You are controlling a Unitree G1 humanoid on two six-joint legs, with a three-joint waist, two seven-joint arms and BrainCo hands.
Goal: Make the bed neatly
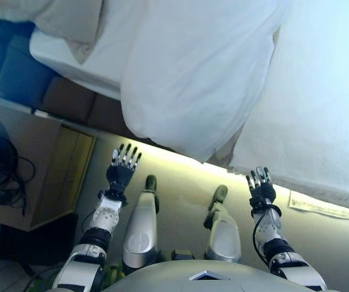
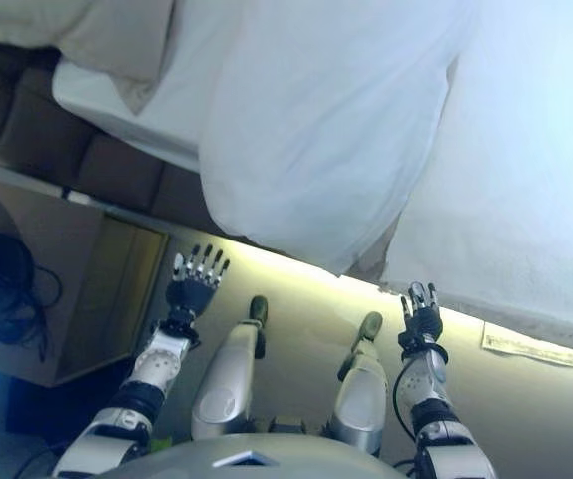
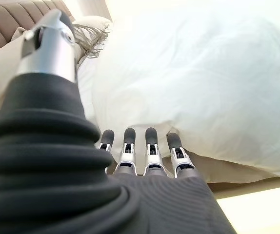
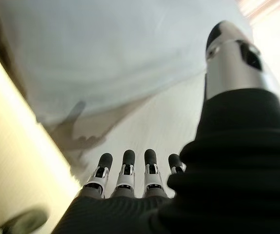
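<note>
A bulky white duvet (image 1: 193, 79) was seen heaped across the bed (image 1: 65, 58), one rounded fold hanging over the near edge of the mattress toward the floor. To its right, a flatter white sheet-covered stretch (image 1: 320, 121) reached the bed's edge. A pale beige pillow (image 1: 59, 21) lay at the upper left, against a padded brown headboard (image 2: 27, 110), and a grey fringed trim (image 3: 89, 39) was seen beside the pillow in the left wrist view. The left hand (image 1: 121, 165) was held below the hanging fold, fingers straight and spread, nothing grasped. The right hand (image 1: 261, 185) was held just under the edge of the sheet, fingers likewise extended and empty. A light wooden bedside cabinet (image 1: 53, 176) stood at the left, beside the headboard.
</note>
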